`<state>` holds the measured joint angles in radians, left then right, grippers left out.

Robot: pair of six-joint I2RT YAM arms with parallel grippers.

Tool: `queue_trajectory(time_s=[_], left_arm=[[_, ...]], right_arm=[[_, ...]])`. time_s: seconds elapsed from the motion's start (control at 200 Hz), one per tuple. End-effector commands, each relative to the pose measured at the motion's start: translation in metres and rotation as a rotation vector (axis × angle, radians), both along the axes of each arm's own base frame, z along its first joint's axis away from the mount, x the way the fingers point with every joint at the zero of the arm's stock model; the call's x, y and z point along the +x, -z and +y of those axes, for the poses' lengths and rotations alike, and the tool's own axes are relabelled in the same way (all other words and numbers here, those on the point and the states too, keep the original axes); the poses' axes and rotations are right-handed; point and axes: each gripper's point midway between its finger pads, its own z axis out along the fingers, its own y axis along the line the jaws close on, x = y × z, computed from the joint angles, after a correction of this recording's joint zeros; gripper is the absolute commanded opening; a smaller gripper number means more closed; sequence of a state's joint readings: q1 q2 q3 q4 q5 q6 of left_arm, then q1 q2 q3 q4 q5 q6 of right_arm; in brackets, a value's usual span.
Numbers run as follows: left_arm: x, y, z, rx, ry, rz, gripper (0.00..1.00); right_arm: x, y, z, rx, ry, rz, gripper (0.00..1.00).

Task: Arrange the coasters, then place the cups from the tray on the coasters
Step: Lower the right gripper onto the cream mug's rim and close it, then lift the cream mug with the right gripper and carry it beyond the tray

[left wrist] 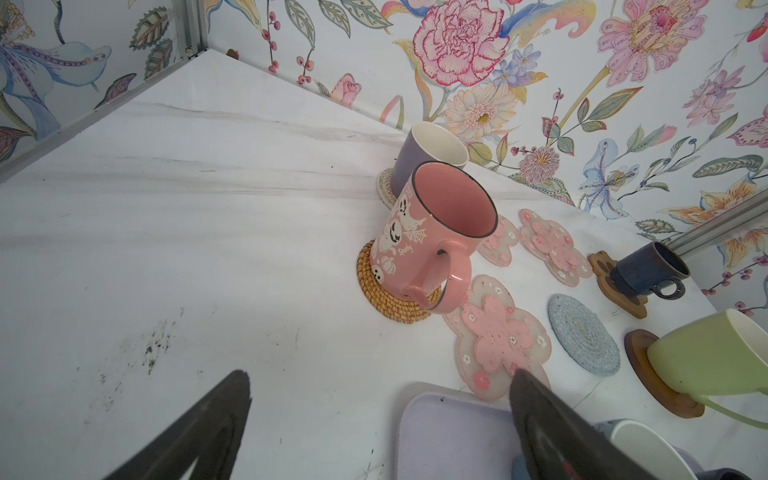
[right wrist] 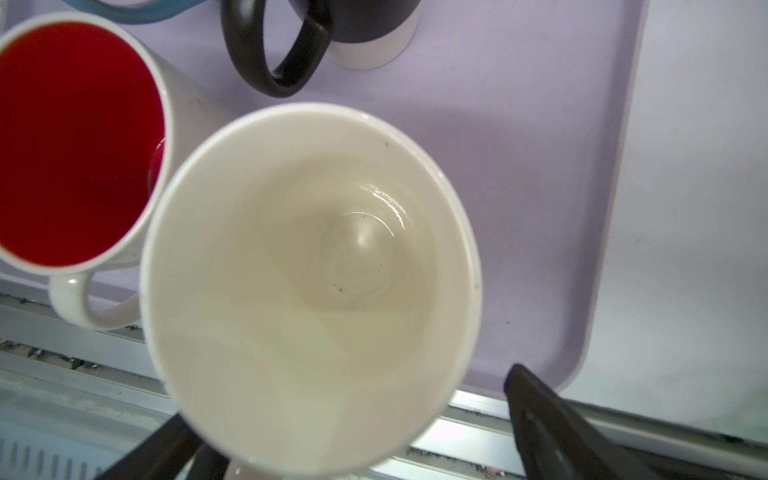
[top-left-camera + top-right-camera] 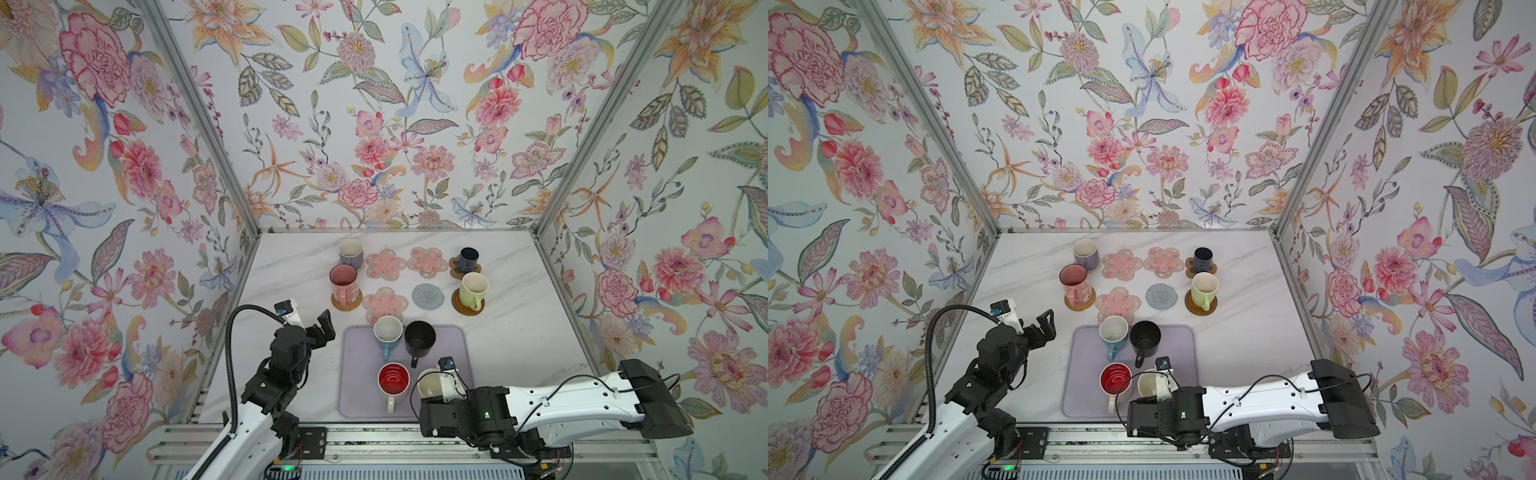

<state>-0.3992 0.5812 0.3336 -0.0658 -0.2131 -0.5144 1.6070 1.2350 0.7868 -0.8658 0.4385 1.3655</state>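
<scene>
Found tray (image 3: 357,374) at near edge of table (image 3: 291,282), roughly centred. Counted four mugs upright in it: blue mug (image 3: 387,332) and black mug (image 3: 419,337) along far side, red-lined mug (image 3: 393,382) and cream mug (image 2: 311,270) along near side. Last two side by side; contact not resolvable.

Beyond tray, logged four mugs seated on coasters. At left: lavender mug (image 3: 351,252) on beaded coaster (image 1: 383,187), pink mug (image 3: 343,279) on rattan coaster (image 3: 347,304) just nearer. At right: navy mug (image 3: 468,257) on paw coaster (image 3: 456,270), green mug (image 3: 473,287) on wooden disc (image 3: 464,308) just nearer. Between those pairs, noted bare: three flower coasters (image 3: 385,264), two in far row, one in near row just beside tray's far side, plus grey coaster (image 3: 428,296) next to it.

Read left gripper (image 1: 378,376) as spread wide, holding nothing, above bare table left of tray, pointed toward pink mug.

Read right gripper (image 2: 347,395) as spread as well, low over tray's near side. Fingers (image 2: 552,424) either side of cream mug's near wall; clear gap at one finger, other partly hidden below rim. No pinch seen.
</scene>
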Motion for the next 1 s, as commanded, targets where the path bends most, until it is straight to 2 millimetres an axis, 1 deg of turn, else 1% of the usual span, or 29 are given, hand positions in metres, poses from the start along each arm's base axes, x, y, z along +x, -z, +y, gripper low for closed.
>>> queue_trajectory(time_s=[0.0, 0.065, 0.155, 0.25, 0.35, 0.44, 0.585, 0.766, 0.996], left_arm=[[0.0, 0.001, 0.001, -0.008, 0.0, -0.006, 0.99], [0.0, 0.001, 0.001, -0.01, -0.001, -0.006, 0.99], [0.0, 0.002, 0.002, -0.008, -0.003, -0.007, 0.99], [0.0, 0.002, 0.002, -0.008, -0.003, -0.005, 0.99], [-0.001, 0.002, 0.002, -0.01, -0.006, -0.006, 0.99], [-0.001, 0.0, 0.002, -0.014, -0.006, -0.01, 0.99], [-0.002, 0.001, 0.003, -0.016, -0.008, -0.01, 0.99], [-0.002, 0.002, 0.003, -0.018, -0.007, -0.008, 0.99], [-0.003, 0.002, 0.004, -0.019, -0.011, -0.009, 0.99]], right_arm=[[0.007, -0.001, -0.016, -0.094, 0.001, -0.031, 0.96], [0.008, 0.0, -0.018, -0.101, -0.002, -0.038, 0.95], [0.009, 0.001, -0.016, -0.105, -0.028, -0.049, 0.89], [0.008, 0.002, -0.008, -0.085, -0.065, -0.053, 0.78], [0.005, 0.007, 0.001, -0.045, -0.092, -0.036, 0.69], [0.003, 0.009, 0.004, -0.027, -0.104, -0.027, 0.6], [0.003, 0.014, 0.003, -0.029, -0.108, -0.013, 0.46], [0.003, 0.019, 0.0, -0.043, -0.12, -0.009, 0.31], [0.005, 0.011, -0.002, -0.046, -0.14, -0.018, 0.11]])
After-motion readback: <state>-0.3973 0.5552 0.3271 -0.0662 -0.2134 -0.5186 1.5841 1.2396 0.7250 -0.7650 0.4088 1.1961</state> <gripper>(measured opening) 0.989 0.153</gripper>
